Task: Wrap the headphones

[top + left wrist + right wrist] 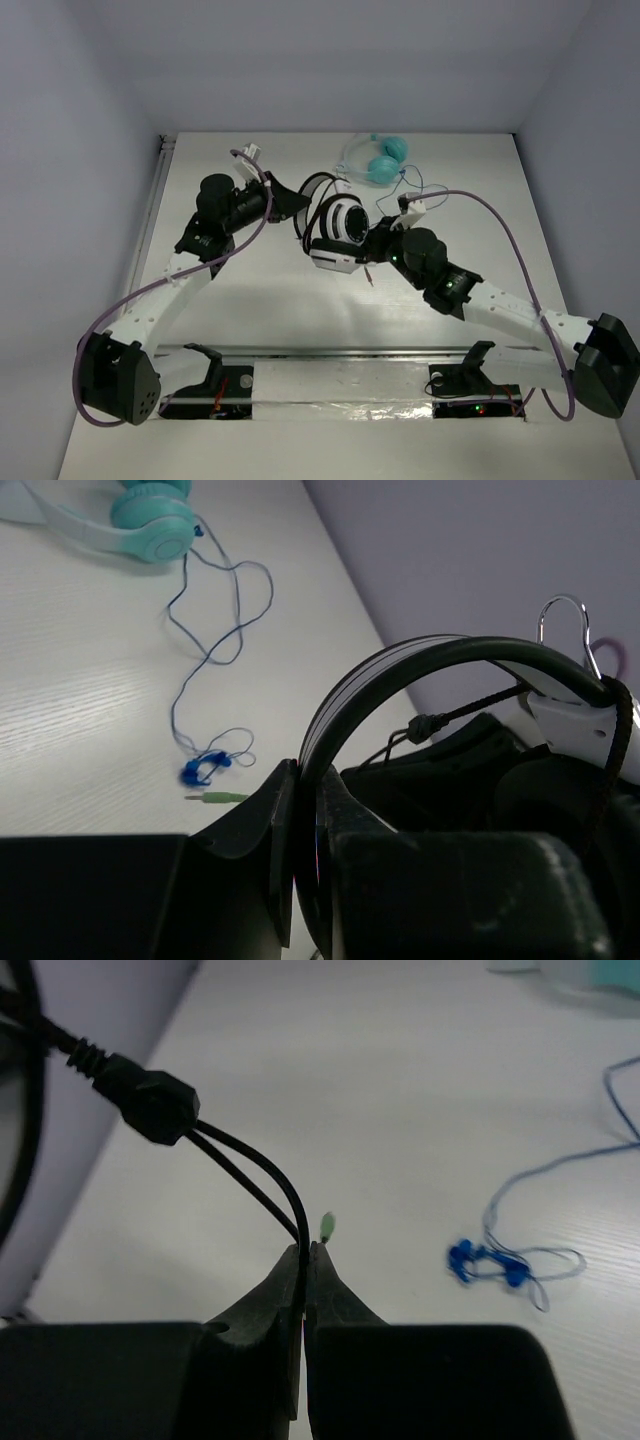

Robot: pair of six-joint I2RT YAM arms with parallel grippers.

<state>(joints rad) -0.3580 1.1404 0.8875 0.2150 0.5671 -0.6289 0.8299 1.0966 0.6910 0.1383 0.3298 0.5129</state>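
The white-and-black headphones [342,220] are at the table's middle, between both arms, striped earcup facing up. My left gripper [297,208] is shut on their black headband [420,665], which arcs up and right out of the jaws in the left wrist view [305,778]. My right gripper [372,243] is just right of the earcup. In the right wrist view it [308,1250] is shut on the thin black cable [255,1175], two strands running from a black junction piece [150,1100] into the jaws. Much of the earcups is hidden in the wrist views.
Smaller teal headphones [382,160] lie at the back of the table, their blue cord [215,630] trailing forward to a blue bundled end [485,1260]. Grey walls enclose the table on three sides.
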